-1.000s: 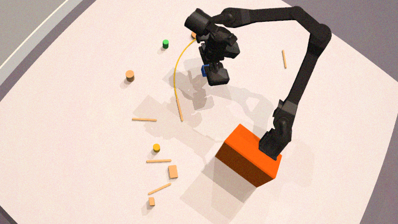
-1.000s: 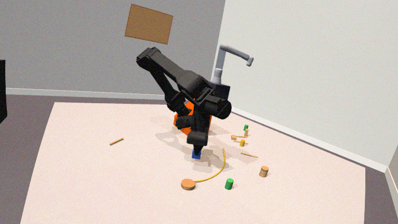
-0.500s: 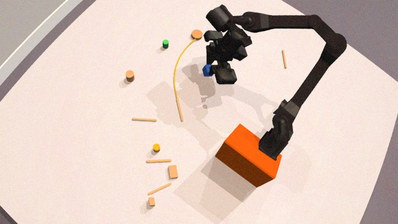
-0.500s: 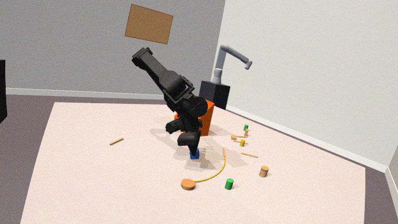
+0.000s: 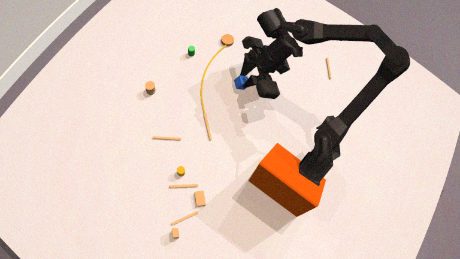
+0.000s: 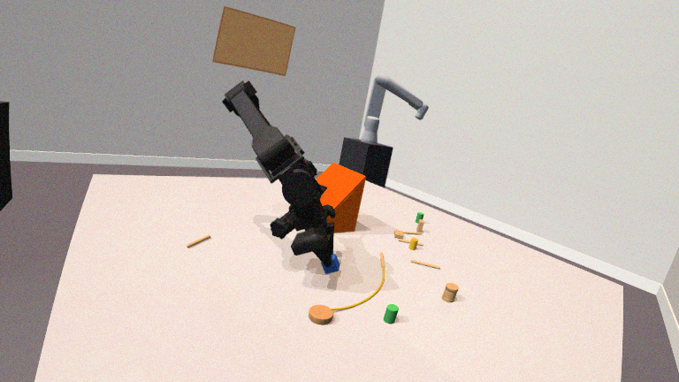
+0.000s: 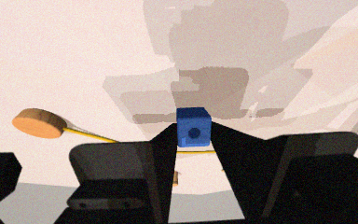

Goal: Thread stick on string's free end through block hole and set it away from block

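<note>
The blue block [image 5: 240, 82] [image 6: 332, 264] [image 7: 193, 133] has a dark round hole in the face toward the wrist camera. My gripper [image 5: 244, 80] [image 6: 329, 260] [image 7: 192, 126] is shut on it, one finger on each side. Whether the block touches the table is unclear. The round wooden button [image 5: 227, 39] [image 6: 320, 314] [image 7: 37, 127] lies on the table. The yellow string [image 5: 201, 90] [image 6: 372, 293] [image 7: 93, 135] curves from it past the block, without entering the hole. Its thin stick [image 5: 208, 127] [image 6: 382, 259] lies flat on the table at the free end.
Loose sticks [image 5: 166, 138] [image 5: 183, 186] [image 5: 328, 68] [image 6: 198, 240] lie around. A green cylinder [image 5: 191, 51] [image 6: 391, 314], a wooden cylinder [image 5: 150, 87] [image 6: 449, 292], a yellow cylinder [image 5: 180, 170] [image 6: 413, 243] and wooden pieces [image 5: 200, 198] [image 5: 175, 232] stand apart. The orange base [image 5: 288, 174] [image 6: 342, 182] carries the arm.
</note>
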Action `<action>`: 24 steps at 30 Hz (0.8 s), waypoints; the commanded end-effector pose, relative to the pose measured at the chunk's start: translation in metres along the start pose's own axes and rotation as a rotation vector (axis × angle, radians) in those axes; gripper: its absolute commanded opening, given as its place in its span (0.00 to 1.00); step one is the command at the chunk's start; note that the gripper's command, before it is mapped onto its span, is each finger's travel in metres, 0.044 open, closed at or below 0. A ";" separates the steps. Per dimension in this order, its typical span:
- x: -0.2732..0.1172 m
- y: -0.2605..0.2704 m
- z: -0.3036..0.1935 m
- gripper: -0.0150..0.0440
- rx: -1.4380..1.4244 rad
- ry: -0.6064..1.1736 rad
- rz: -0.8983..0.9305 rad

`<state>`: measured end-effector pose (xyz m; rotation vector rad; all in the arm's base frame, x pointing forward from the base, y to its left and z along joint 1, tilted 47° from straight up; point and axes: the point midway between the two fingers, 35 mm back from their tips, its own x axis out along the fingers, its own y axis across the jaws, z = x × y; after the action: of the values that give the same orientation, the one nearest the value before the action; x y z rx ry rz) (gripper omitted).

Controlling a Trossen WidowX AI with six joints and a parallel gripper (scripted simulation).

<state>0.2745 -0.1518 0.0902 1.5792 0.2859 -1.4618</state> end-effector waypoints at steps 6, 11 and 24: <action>0.000 0.000 0.009 0.25 -0.008 0.141 0.008; 0.001 -0.001 0.011 0.25 -0.010 0.176 -0.001; 0.002 -0.001 0.018 0.25 -0.016 0.318 -0.010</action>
<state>0.2650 -0.1626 0.0913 1.7788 0.4695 -1.2335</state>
